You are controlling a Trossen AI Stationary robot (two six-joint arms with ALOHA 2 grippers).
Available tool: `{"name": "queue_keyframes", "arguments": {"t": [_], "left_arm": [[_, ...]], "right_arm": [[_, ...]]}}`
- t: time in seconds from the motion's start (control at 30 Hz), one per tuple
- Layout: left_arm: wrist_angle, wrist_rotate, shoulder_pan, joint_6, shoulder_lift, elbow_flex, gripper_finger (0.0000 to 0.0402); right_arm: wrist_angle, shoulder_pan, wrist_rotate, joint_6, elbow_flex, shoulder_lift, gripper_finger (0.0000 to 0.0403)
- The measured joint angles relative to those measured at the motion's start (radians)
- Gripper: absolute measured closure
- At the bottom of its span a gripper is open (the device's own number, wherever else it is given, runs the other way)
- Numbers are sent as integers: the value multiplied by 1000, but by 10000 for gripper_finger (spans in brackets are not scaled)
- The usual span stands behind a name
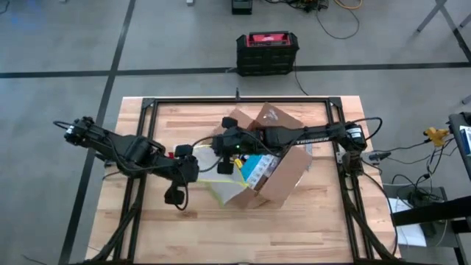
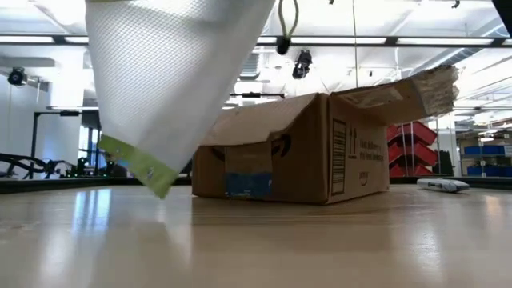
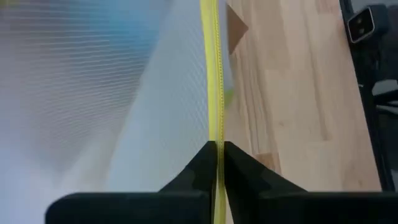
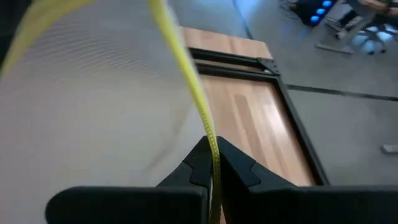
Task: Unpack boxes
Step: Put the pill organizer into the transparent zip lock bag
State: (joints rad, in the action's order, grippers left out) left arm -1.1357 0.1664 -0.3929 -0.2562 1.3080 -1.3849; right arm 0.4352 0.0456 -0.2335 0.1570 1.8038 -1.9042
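Light: bright, even, from ceiling strip lights (image 2: 160,38) overhead.
Glare: soft sheen across the worktop (image 2: 256,240) in the low view.
Shadows: faint, short, under the box (image 2: 320,152).
Blur: pouch (image 3: 93,93) soft and hazy close to both wrist cameras.

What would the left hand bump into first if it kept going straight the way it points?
The left hand is already shut on the yellow edge of the plastic pouch, so the pouch comes first. Beyond it lies the wooden table, though how far off is hard to judge.
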Motion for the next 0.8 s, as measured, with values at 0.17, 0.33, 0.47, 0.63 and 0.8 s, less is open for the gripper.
{"name": "queue_keyframes", "arguments": {"t": [0.17,0.33,0.47,0.63,0.8], "left_arm": [[-17,-1,-36,44,-7,8,400],[-75,-37,-47,41,-5,20,401],[-121,-40,-48,26,-9,20,401],[-115,12,-54,43,-18,19,401],[-116,37,-53,46,-21,20,401]], "right_arm": [[94,25,104,48,2,2,380],[354,32,131,23,129,23,305],[596,35,190,88,208,35,247],[701,21,223,172,146,32,219],[719,16,223,273,27,16,219]]}}
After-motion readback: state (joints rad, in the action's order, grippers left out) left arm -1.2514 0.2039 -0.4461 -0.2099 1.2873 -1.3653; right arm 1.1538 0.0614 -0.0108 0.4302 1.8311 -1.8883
